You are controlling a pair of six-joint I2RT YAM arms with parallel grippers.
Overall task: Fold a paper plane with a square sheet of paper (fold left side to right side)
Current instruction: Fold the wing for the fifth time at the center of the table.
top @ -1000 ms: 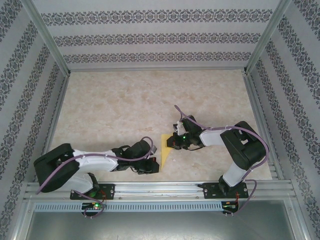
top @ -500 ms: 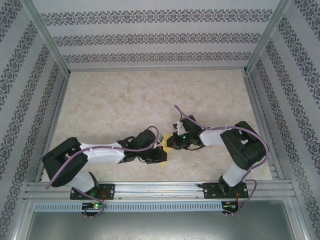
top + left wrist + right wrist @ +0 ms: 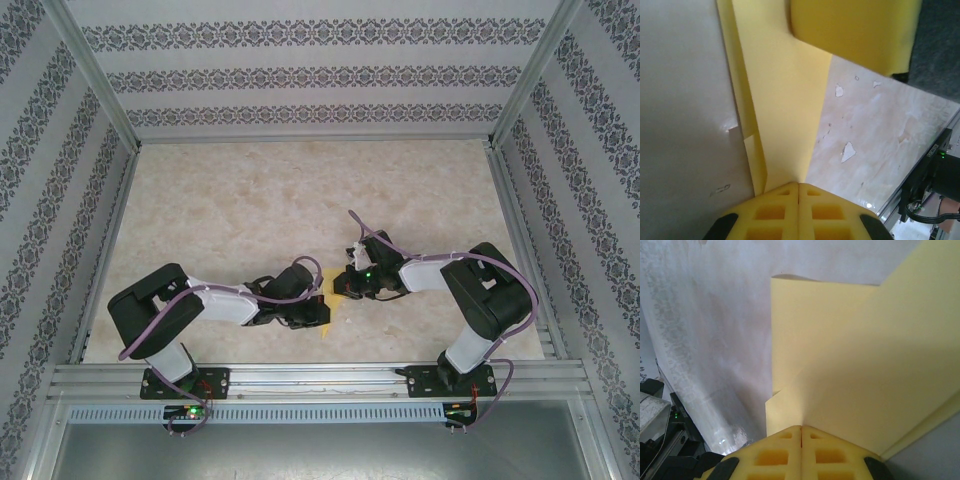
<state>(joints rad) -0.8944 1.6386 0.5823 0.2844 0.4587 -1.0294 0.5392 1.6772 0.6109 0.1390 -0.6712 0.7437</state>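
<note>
Where left gripper [image 3: 799, 184] presses, paper [image 3: 785, 115], seemingly folded.

**Bench** [image 3: 250, 200]: bare surface from 9 through 12 to 3 o'clock, free for passage.
**Centre, toward 6 o'clock:** crowded. Left claw [image 3: 320, 308] and right claw [image 3: 347, 284] sit nearly tip to tip, each pressed shut on the square sheet of paper [image 3: 337, 297].
**Obstacles:** left arm [image 3: 220, 300] lies across 7–8 o'clock, right arm [image 3: 440, 270] across 4–5.
**Bounds:** patterned walls [image 3: 320, 75] on three sides, metal rail [image 3: 320, 375] at 6.
</note>
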